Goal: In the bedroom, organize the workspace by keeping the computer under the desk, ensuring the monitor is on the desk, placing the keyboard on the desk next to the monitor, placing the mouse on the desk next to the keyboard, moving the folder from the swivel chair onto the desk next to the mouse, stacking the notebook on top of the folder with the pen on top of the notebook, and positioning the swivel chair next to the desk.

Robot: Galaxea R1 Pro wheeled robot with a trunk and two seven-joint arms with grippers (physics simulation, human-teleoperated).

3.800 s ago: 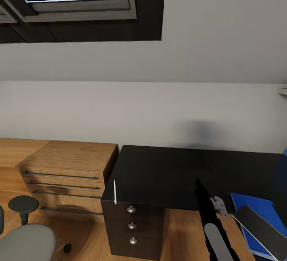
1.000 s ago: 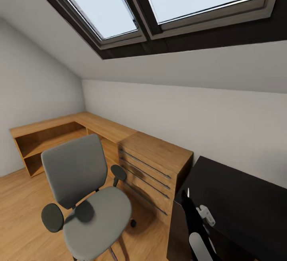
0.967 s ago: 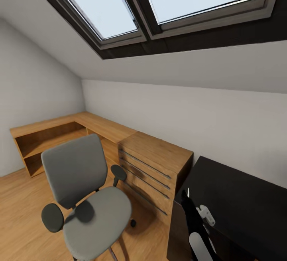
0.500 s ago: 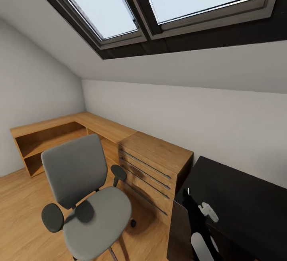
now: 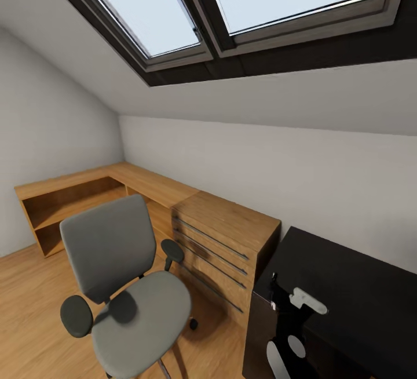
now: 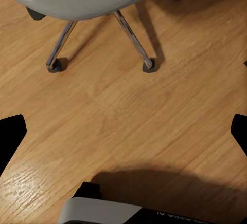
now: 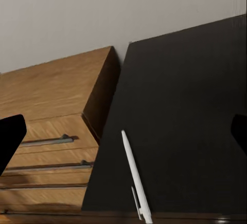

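A: Where's the pen (image 7: 135, 183)?

B: Lying flat on the black counter (image 7: 195, 116), right at its near corner, clip end right at the edge, just beside the light-wood cabinet (image 7: 51, 126). Head view catches it as a thin white sliver at that same corner, partly behind the right arm.

A: Right gripper (image 7: 123, 134) on it?

B: No. Fingers (image 7: 10, 136) spread wide, nothing between them; pen sits in the gap ahead but apart from both. In the head view that arm hangs low over the counter corner.

A: Left gripper (image 6: 123, 131)?

B: Also wide open, empty, pointing down at the wood floor (image 6: 128, 106), w/ the swivel chair (image 5: 124, 286) base and castors just beyond. Chair stands on the floor beside the cabinet, near the counter but not pulled up to it.

A: So which step?

B: Looks like pen pickup, approach phase. Folder, notebook aren't visible here, so can't judge the stack.

A: Next move needs?

B: My read: bring the right fingers down to straddle the pen across its width, close gently. It's thin and flat on the counter, so the tips must get very low; a nudge could roll it off the edge. Chair prob. last.
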